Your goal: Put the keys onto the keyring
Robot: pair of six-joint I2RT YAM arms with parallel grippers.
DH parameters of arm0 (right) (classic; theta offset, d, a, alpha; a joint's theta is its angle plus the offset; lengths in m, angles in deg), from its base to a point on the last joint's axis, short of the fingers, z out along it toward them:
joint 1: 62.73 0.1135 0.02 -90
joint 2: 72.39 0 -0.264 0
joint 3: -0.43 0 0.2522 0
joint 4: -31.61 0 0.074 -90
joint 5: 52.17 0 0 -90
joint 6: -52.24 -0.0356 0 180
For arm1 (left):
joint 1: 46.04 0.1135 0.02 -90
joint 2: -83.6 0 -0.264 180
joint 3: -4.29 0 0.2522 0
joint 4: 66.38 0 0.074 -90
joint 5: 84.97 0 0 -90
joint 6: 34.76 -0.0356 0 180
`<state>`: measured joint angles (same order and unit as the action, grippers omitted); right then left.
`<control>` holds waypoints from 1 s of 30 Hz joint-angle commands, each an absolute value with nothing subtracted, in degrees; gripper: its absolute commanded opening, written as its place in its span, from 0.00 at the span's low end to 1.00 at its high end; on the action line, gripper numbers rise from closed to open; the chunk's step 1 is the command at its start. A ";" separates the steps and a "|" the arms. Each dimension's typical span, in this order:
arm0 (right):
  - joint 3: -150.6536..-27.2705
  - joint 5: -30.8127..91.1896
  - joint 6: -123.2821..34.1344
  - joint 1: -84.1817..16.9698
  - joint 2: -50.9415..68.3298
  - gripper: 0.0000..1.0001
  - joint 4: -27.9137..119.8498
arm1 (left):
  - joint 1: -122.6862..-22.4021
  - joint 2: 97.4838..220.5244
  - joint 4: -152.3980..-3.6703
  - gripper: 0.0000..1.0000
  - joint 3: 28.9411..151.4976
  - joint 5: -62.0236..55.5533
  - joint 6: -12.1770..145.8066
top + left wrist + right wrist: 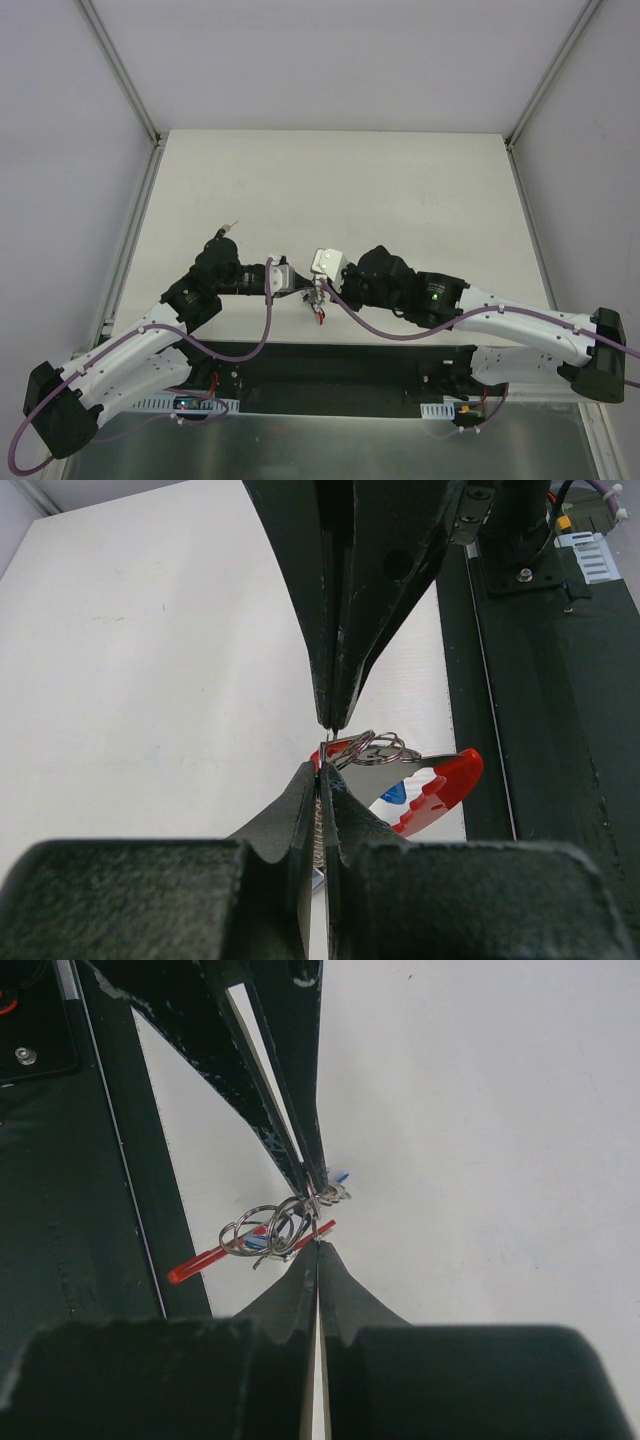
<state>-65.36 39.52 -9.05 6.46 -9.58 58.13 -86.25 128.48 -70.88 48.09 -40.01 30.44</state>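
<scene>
Both grippers meet tip to tip over the table's near edge. The keyring [377, 748] is a cluster of silver rings with a red curved clip [447, 784] hanging beside it. My left gripper [322, 767] is shut on its short chain, which shows between the fingers. My right gripper [317, 1244] is shut on a thin ring wire of the same cluster [264, 1230]. A blue key head [395, 795] peeks out under the rings; other keys are hidden in the tangle. In the top view the bundle [318, 306] dangles between the left gripper [305, 291] and the right gripper [321, 288].
The black base strip [330, 375] runs along the near table edge right under the bundle. White table [400, 190] stretches beyond, walled by white panels left and right. A small thin metal thing [231, 228] lies by the left arm's elbow.
</scene>
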 commanded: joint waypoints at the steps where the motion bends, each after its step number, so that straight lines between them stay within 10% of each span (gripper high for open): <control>1: -66.85 39.85 -10.07 6.26 -9.98 0.01 55.74 | -86.91 128.25 -66.95 0.00 48.37 -42.88 30.01; 30: -66.85 40.73 -9.99 5.91 -9.55 0.01 57.85 | -86.91 127.63 -66.78 0.00 48.11 -40.33 30.10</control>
